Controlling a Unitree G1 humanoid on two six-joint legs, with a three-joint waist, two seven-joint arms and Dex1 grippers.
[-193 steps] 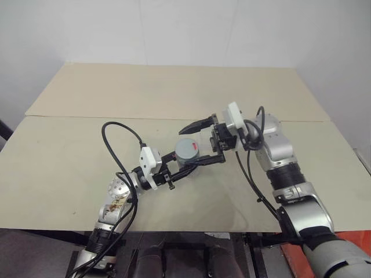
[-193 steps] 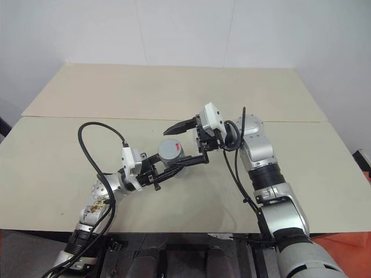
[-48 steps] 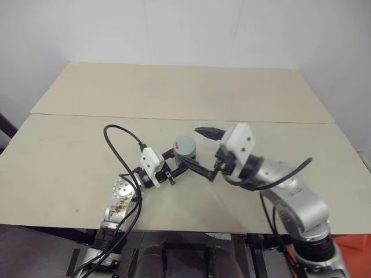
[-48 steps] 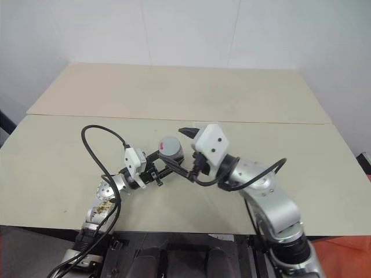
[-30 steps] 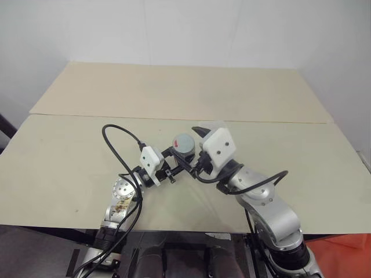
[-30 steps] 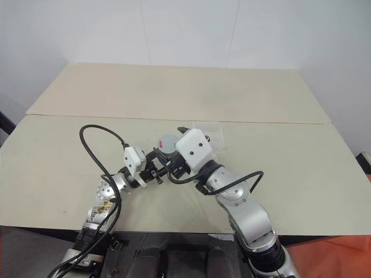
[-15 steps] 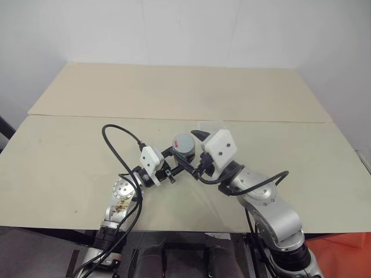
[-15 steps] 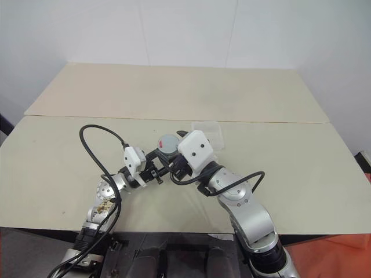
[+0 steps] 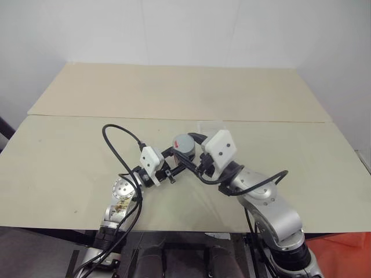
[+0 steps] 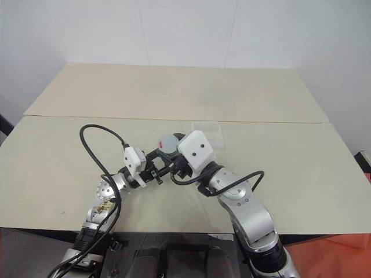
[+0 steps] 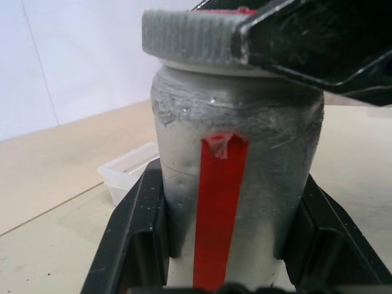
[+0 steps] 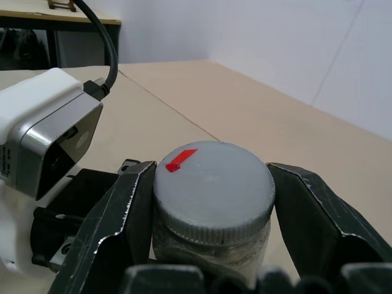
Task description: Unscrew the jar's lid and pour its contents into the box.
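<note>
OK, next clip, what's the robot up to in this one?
It is opening a jar over the table. The left gripper is shut on the jar's body and holds it upright, while the right gripper is shut on the grey lid, one finger on each side. The lid is on the jar, so unscrewing is under way at most. The clear box waits just beyond on the table, and nothing has been poured yet.

The place looks like a bare robot test room or lab: 2 plain beige flat tabletops (image 9: 87, 156) pushed edge to edge stand against blank white walls (image 9: 174, 29), and a dark-legged wooden bench (image 12: 55, 18) stands in the background.
</note>
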